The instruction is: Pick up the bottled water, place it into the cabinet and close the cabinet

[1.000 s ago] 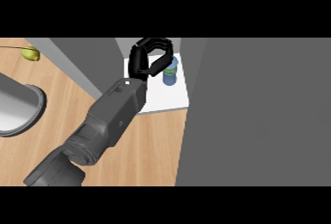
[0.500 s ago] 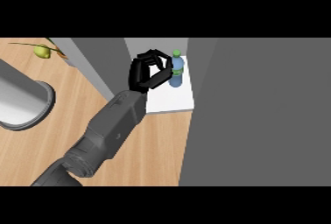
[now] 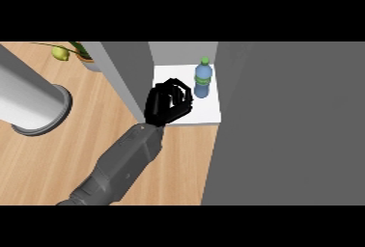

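The bottled water (image 3: 203, 79), clear blue with a green cap and label, stands upright on the white cabinet floor (image 3: 203, 113), near the back. My left hand (image 3: 169, 101) is just in front of it and to its left, over the shelf's front left part. Its fingers are curled and hold nothing, and a small gap separates them from the bottle. The grey forearm (image 3: 125, 161) runs down to the lower left. My right hand does not show.
The open grey cabinet door (image 3: 285, 125) fills the right side. The cabinet's grey side wall (image 3: 128, 77) stands left of the shelf. On the wooden counter (image 3: 64, 159) a steel pot (image 3: 28, 101) sits at the left, and a plant with a yellow fruit (image 3: 63, 53) at the top left.
The left hand was wrapped round the bottle inside the cabinet. It has let go and drawn back towards the front left, and the bottle stays standing. The view has shifted.
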